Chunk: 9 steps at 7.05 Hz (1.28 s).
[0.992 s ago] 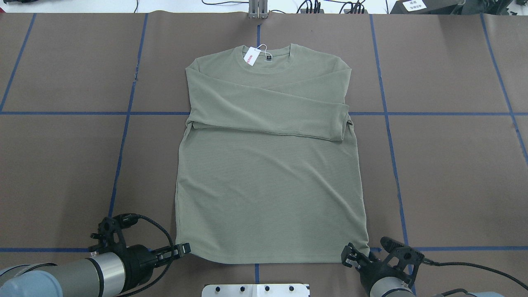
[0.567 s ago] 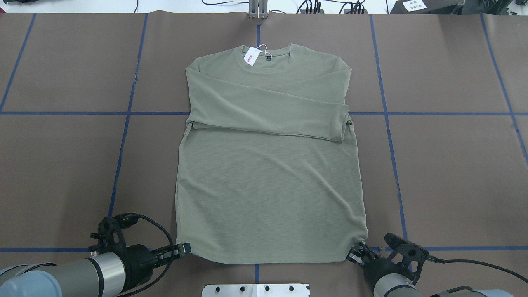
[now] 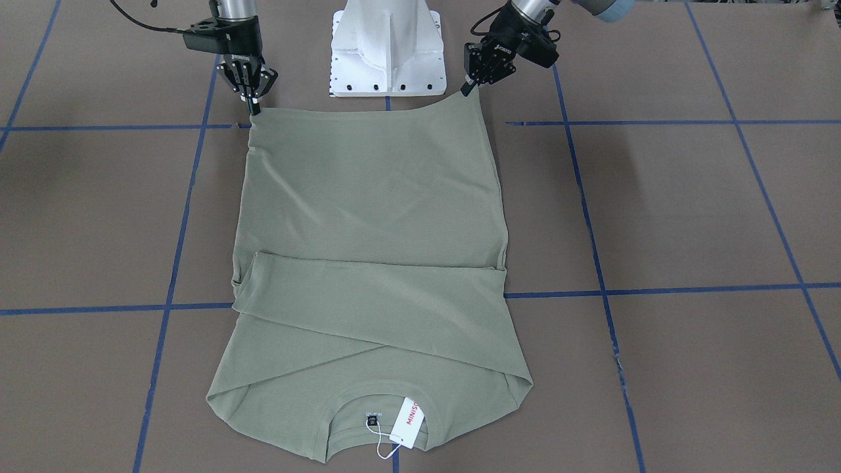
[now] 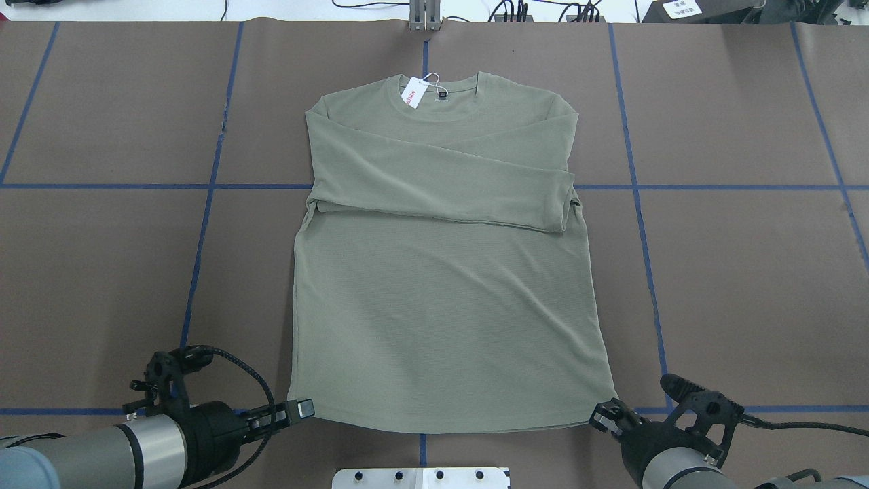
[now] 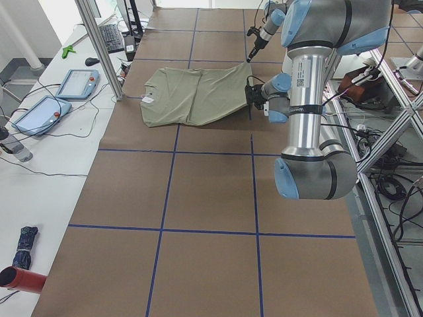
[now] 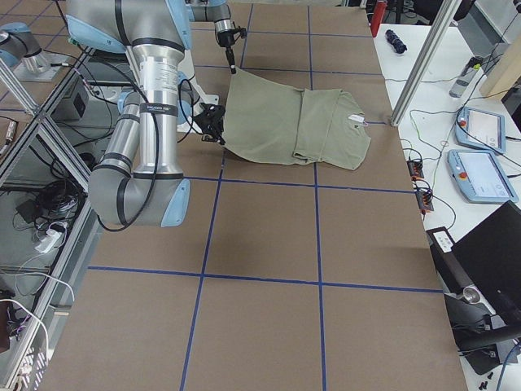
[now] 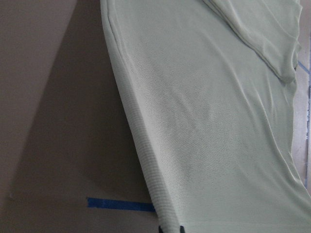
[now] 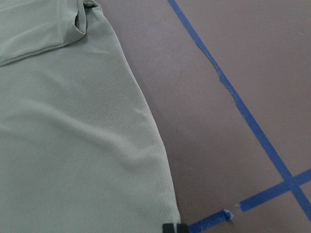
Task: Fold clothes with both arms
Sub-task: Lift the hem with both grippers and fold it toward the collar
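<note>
The olive-green shirt [image 4: 441,285] lies flat on the brown table, collar away from me, both sleeves folded across the chest. A white hang tag [image 4: 413,93] sits at the collar. My left gripper [image 4: 302,408] is shut on the near left hem corner. My right gripper [image 4: 599,414] is shut on the near right hem corner. In the front-facing view the left gripper [image 3: 468,90] and the right gripper [image 3: 253,106] hold the shirt's [image 3: 374,217] hem stretched between them. The side views show that hem raised off the table. Each wrist view shows cloth [image 7: 209,121] [image 8: 73,145] running from the fingertips.
The white pedestal base [image 3: 387,46] stands just behind the hem, between the arms. Blue tape lines [image 4: 638,187] grid the brown table cover. Tablets [image 5: 76,82] and cables lie on a white side bench beyond an aluminium post [image 5: 99,46].
The right gripper has shut on the right hem corner and lifted it off the table. The left arm has risen slightly. The hem is now pulled straighter.
</note>
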Available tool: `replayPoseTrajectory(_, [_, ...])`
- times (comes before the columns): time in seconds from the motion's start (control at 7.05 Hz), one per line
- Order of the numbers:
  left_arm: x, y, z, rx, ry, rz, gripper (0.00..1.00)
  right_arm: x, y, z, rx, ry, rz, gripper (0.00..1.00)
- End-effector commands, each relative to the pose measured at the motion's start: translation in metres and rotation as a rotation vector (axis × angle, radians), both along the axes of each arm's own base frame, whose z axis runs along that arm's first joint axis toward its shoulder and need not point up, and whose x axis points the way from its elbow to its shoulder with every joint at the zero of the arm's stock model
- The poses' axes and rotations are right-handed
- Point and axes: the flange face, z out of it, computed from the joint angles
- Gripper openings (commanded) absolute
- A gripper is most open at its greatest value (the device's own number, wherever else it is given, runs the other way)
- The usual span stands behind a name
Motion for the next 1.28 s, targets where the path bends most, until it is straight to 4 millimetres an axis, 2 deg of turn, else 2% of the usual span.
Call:
replayPoseTrajectory(0.0, [-0.089,0.016,-0.067,-0.013,0.061,0.126,0.0,0.072,0.01,-0.075,-0.08,-0.048,-0.092,0.0])
replayPoseTrajectory(0.14, [-0.131,0.024,-0.103,-0.024,0.07,0.216,0.0,0.091,0.0,-0.1,-0.118,-0.068,-0.092,0.0])
replayPoseTrajectory(0.28, [-0.136,0.008,-0.107,-0.022,0.046,0.2,0.0,0.095,-0.018,-0.108,-0.135,-0.044,-0.105,0.0])
replayPoseTrajectory(0.43, [-0.104,-0.006,-0.104,0.008,0.031,0.175,0.0,0.089,-0.039,-0.13,-0.085,-0.067,-0.125,0.0])
replayPoseTrajectory(0.57, [-0.067,-0.049,-0.103,0.112,-0.011,0.097,0.0,0.07,-0.074,-0.14,-0.029,-0.037,-0.101,0.0])
replayPoseTrajectory(0.71, [-0.053,-0.095,-0.087,0.196,-0.098,0.027,0.0,0.037,-0.127,-0.145,0.002,0.028,-0.092,0.0])
replayPoseTrajectory(0.85, [-0.034,-0.137,-0.066,0.234,-0.183,-0.021,0.0,0.018,-0.173,-0.134,-0.017,0.1,-0.062,0.0])
replayPoseTrajectory(0.99, [-0.045,-0.186,-0.068,0.276,-0.214,-0.032,0.0,0.021,-0.203,-0.136,0.022,0.07,-0.073,0.0])
replayPoseTrajectory(1.13, [-0.065,-0.228,-0.063,0.283,-0.255,-0.02,0.0,0.021,-0.239,-0.123,0.01,0.06,-0.056,0.0])
